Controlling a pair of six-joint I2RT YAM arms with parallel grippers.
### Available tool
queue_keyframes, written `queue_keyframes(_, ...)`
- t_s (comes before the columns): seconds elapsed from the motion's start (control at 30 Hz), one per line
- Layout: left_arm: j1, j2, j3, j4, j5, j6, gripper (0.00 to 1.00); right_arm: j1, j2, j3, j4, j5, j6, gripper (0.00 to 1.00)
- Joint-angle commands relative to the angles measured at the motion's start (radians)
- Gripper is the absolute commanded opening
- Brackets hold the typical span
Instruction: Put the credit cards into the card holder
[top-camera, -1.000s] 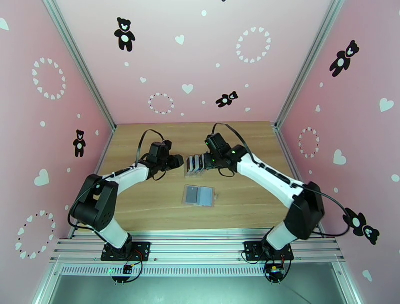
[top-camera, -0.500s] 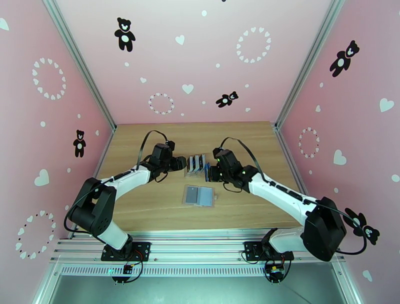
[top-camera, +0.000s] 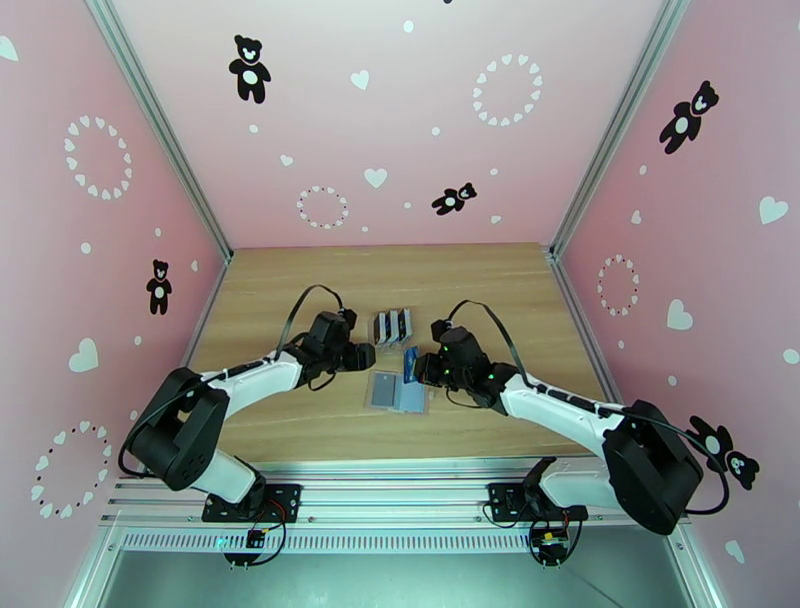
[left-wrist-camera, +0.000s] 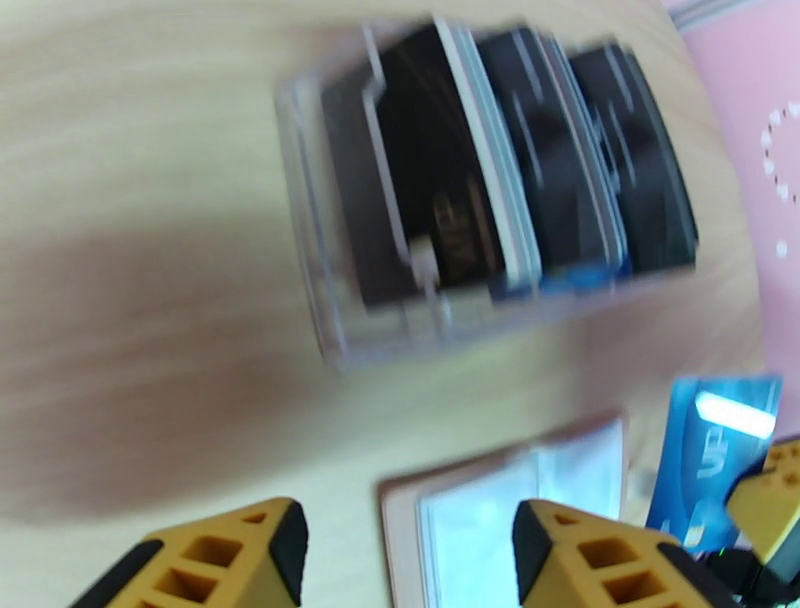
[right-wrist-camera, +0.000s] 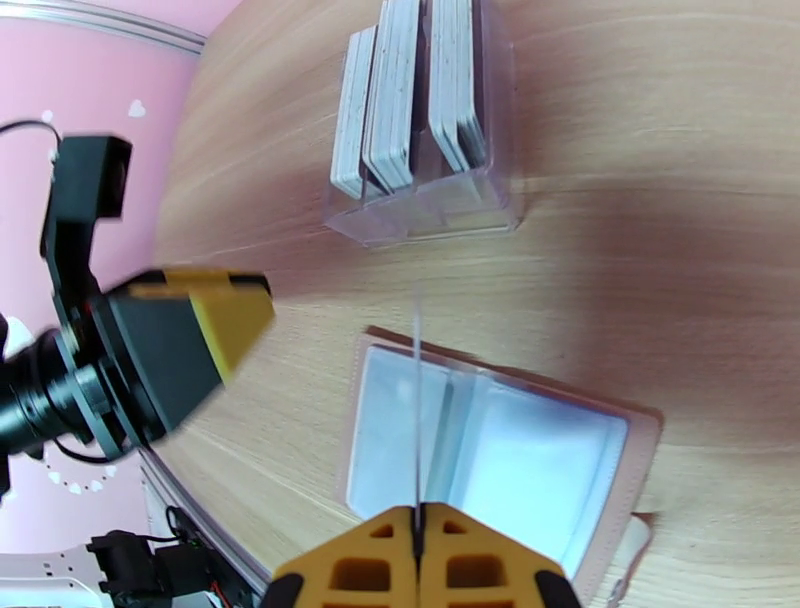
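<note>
Top external view gives you the layout: on the table (top-camera: 300, 290), the card holder (top-camera: 398, 393) lies open, long axis left to right, nearer you than the slotted stand (top-camera: 392, 328). The right gripper (top-camera: 420, 370) pinches a blue credit card (top-camera: 410, 360) upright over the holder's far edge. The left gripper (top-camera: 366, 357) hangs beside it, jaws parted and empty.

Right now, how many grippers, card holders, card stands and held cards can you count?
Grippers: 2, the left gripper and the right gripper
Card holder: 1
Clear card stand: 1
Blue card held in the right gripper: 1
Total: 5
</note>
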Motion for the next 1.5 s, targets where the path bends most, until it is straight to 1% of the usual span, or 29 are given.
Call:
queue_keyframes(0.0,-0.04,-0.019,-0.053,-0.01,0.002,0.038,0.61,0.018,-0.046,-0.058,0.101,0.017,0.073,0.03)
queue_keyframes(0.1,-0.057,-0.001,-0.065,-0.008,0.033,0.038,0.61,0.045,-0.047,-0.095,0.15,0.031,0.11,0.03)
queue_keyframes(0.3,-0.064,0.017,-0.031,-0.069,0.013,0.087,0.61,0.112,-0.017,-0.133,0.222,0.068,0.157,0.03)
queue_keyframes(0.43,-0.063,0.032,-0.028,-0.054,0.045,0.079,0.6,0.142,0.008,-0.153,0.255,0.099,0.179,0.04)
queue_keyframes(0.73,-0.064,0.063,-0.02,-0.048,0.07,0.074,0.56,0.151,0.021,-0.201,0.314,0.118,0.205,0.04)
queue_keyframes(0.97,-0.066,0.088,-0.017,-0.034,0.095,0.067,0.55,0.151,0.039,-0.228,0.353,0.115,0.217,0.04)
queue_keyframes(1.23,-0.074,0.11,-0.005,-0.041,0.083,0.068,0.55,0.151,0.083,-0.244,0.409,0.104,0.226,0.04)
queue_keyframes(1.47,-0.074,0.136,0.009,-0.066,0.058,0.07,0.49,0.151,0.106,-0.248,0.435,0.101,0.229,0.04)
